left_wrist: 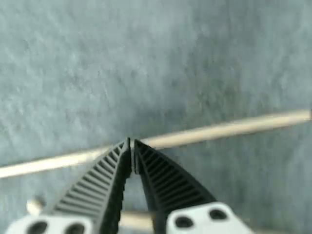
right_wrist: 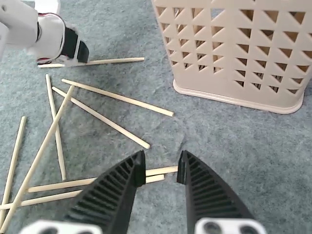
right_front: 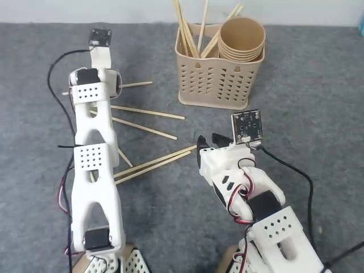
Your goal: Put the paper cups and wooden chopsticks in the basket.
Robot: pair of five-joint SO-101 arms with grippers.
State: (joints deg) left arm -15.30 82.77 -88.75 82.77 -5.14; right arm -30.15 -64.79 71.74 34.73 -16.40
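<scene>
A beige slotted basket (right_front: 213, 79) (right_wrist: 234, 53) stands at the back, holding stacked paper cups (right_front: 242, 37) and several upright wooden chopsticks (right_front: 186, 28). Several more chopsticks (right_front: 145, 128) (right_wrist: 109, 97) lie scattered on the grey carpet. My right gripper (right_front: 206, 142) (right_wrist: 161, 163) is open, low over the near ends of two parallel chopsticks (right_front: 165, 160) (right_wrist: 156, 174). My left gripper (left_wrist: 130, 143) is shut, its tips right at one chopstick (left_wrist: 219, 129) (right_front: 136, 85) that lies crosswise on the carpet; in the high view the left arm (right_front: 94, 91) covers it.
Grey carpet (right_front: 318, 102) covers the table, with open room to the right of the basket. Black cables (right_front: 296, 170) trail beside both arms. The left arm's body (right_wrist: 46, 31) stands over the far chopsticks.
</scene>
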